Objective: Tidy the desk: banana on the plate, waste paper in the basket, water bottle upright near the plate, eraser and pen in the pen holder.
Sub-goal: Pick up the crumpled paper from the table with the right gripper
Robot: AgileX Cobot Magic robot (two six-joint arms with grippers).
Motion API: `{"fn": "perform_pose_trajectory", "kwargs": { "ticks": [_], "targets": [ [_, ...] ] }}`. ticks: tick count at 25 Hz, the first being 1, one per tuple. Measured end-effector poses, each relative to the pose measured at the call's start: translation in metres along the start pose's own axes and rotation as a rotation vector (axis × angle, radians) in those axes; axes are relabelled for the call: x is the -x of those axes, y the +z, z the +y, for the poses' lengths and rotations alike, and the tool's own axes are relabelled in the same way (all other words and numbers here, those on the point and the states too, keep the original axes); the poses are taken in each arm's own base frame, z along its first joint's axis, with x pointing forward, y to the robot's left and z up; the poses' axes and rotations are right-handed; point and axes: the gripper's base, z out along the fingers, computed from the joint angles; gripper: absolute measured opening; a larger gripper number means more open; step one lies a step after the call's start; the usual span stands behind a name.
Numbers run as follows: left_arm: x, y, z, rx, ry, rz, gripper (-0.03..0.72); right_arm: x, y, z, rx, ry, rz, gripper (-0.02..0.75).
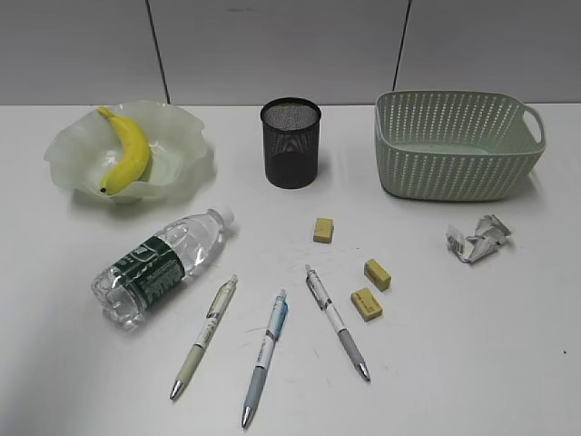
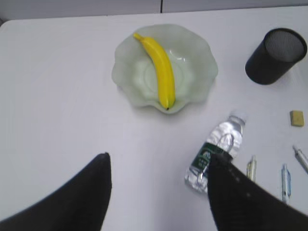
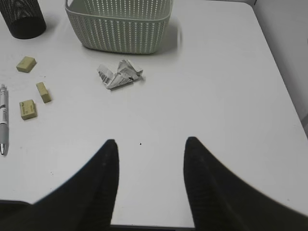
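With the banana (image 1: 127, 151) already on the plate (image 1: 186, 127) and both grippers (image 2: 159, 192) (image 3: 150, 163) spread and empty, the bottle (image 1: 163, 263) lying near the pens (image 1: 269, 350) may roll into them, or the loose paper wad (image 1: 479, 238) beside the basket (image 1: 458, 145) may slip from wide jaws.

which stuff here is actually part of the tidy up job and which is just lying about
Part of the job:
banana
plate
water bottle
waste paper
basket
pen holder
three erasers
three pens

Just lying about:
nothing visible besides the desk itself
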Motion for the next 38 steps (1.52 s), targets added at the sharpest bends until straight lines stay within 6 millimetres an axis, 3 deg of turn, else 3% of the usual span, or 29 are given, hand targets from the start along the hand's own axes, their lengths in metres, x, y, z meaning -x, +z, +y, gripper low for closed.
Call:
{"fn": "perform_pose_trajectory", "kwargs": {
  "ticks": [5, 11, 15, 18, 24, 32, 35, 38],
  "targets": [
    [-0.076, -0.020, 0.011, -0.041, -0.013, -0.037, 0.470, 0.000, 0.000, 0.000, 0.000, 0.000, 0.000, 0.363],
    [-0.160, -0.018, 0.024, -0.051, -0.015, -0.071, 0.461, 0.000, 0.000, 0.000, 0.000, 0.000, 0.000, 0.363],
    [-0.208, -0.013, 0.031, -0.058, -0.010, -0.115, 0.426, 0.003, 0.004, 0.000, 0.001, 0.000, 0.027, 0.363],
    [-0.231, -0.015, 0.033, -0.085, -0.012, -0.182, 0.393, 0.013, 0.009, -0.001, -0.003, -0.022, 0.029, 0.363],
    [-0.252, -0.032, 0.036, -0.122, 0.015, -0.342, 0.374, 0.049, 0.040, -0.001, 0.016, -0.070, 0.103, 0.363],
    [-0.254, -0.033, 0.037, -0.127, 0.018, -0.356, 0.374, 0.115, 0.113, 0.000, 0.078, -0.054, 0.321, 0.366],
    [-0.254, -0.033, 0.037, -0.126, 0.018, -0.357, 0.374, 0.132, 0.146, 0.003, 0.117, -0.012, 0.405, 0.414],
    [-0.254, -0.033, 0.037, -0.124, 0.019, -0.357, 0.374, 0.134, 0.186, 0.005, 0.137, 0.010, 0.513, 0.512]
  ]
}}
